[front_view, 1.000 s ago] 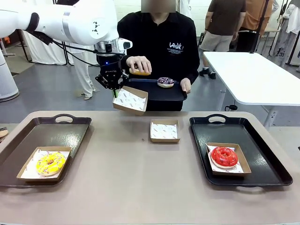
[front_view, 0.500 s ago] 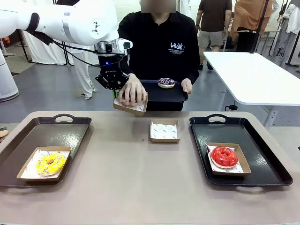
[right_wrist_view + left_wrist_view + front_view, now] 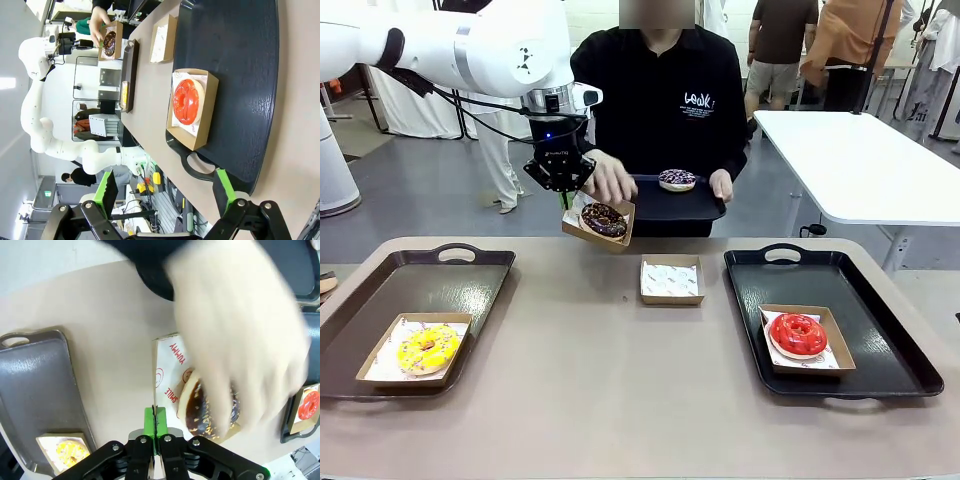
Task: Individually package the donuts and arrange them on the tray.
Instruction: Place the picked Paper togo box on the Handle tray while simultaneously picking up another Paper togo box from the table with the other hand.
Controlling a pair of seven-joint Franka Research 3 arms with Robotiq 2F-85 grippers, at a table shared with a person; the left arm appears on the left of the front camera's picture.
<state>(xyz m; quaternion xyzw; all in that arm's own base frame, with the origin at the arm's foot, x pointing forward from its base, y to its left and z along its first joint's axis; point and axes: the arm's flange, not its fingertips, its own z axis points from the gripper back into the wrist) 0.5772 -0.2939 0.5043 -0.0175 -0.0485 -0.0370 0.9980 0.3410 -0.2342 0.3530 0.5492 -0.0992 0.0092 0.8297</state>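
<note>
The left gripper (image 3: 561, 190) pinches tight on the edge of a cardboard box (image 3: 588, 237), up in the air. The chocolate donut (image 3: 604, 220) sits inside. A person's hand (image 3: 235, 335) is blurry and hides part of both. The right gripper (image 3: 165, 192) is wide open and holds nothing. The red donut (image 3: 186, 102) lies boxed on a black tray (image 3: 240, 60).

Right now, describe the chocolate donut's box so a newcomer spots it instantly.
Look above the far edge of the table, where the left gripper pinches a cardboard box. It holds the chocolate donut and, unlike any other, hangs in the air.
</note>
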